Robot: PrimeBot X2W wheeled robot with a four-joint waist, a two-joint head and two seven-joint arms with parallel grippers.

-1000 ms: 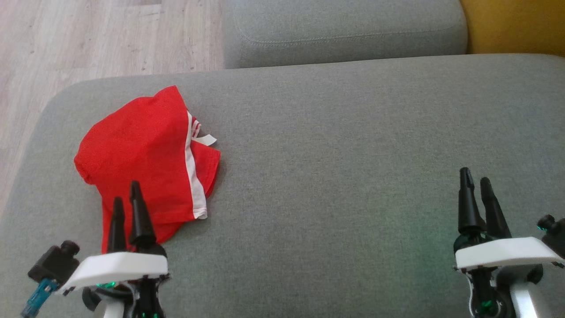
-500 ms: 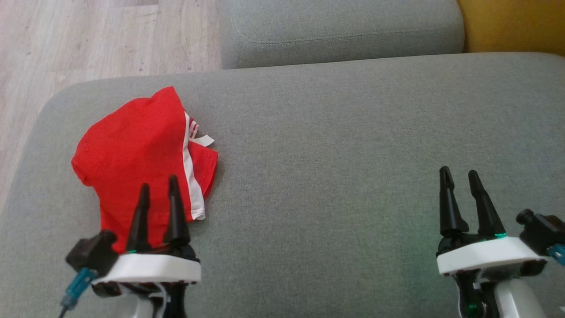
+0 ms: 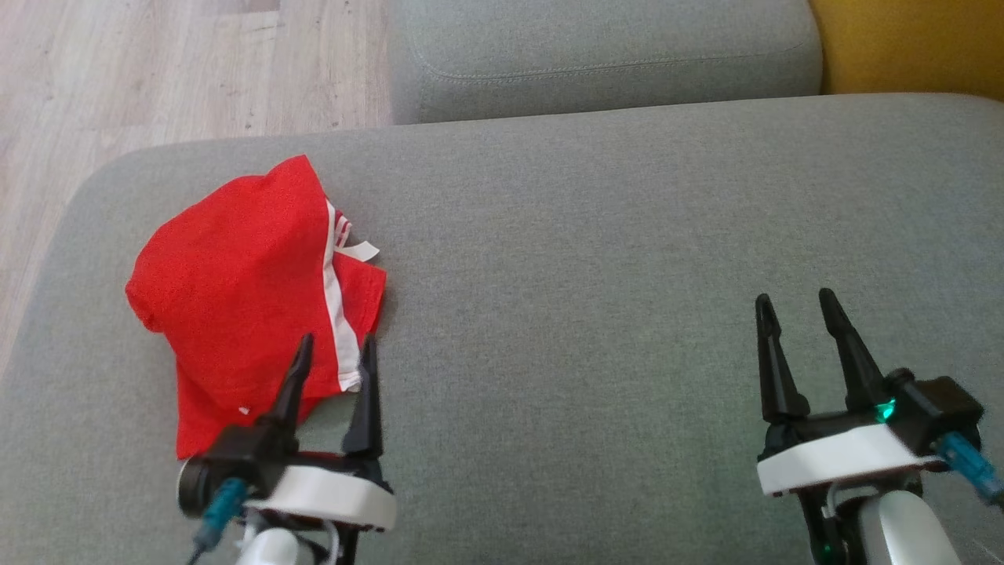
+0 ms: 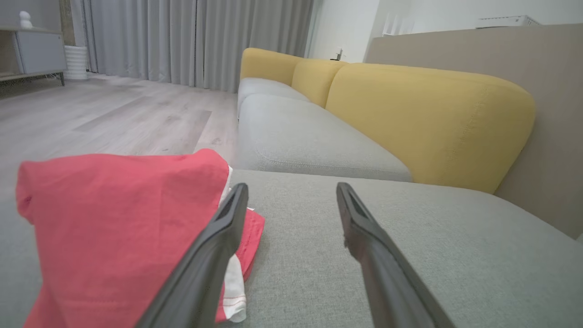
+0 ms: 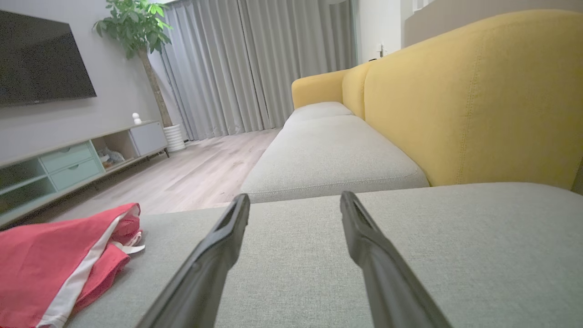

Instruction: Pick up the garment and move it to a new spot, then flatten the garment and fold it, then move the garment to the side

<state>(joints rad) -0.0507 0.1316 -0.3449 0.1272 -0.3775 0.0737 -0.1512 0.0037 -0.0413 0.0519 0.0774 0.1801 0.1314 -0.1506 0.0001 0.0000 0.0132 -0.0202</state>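
Currently red garment [image 3: 243,290] crumpled at frame left on grey cushion [image 3: 588,275]. Left gripper [image 3: 336,339] spread wide at its lower hem, nothing held; right gripper [image 3: 794,296] wide, empty, lower right. Risk: hem missed or cushion fabric pinched if lowered off-edge.

In the head view the left hand [image 3: 336,339] covers the near corner of the red garment [image 3: 235,298], so the hem there cannot be traced. In the left wrist view one of its fingers [image 4: 214,255] hides part of the white stripe [image 4: 234,291], and the bottom edge crops the garment. A white object [image 4: 25,19] on the far cabinet [image 4: 38,52] is too small to tell.
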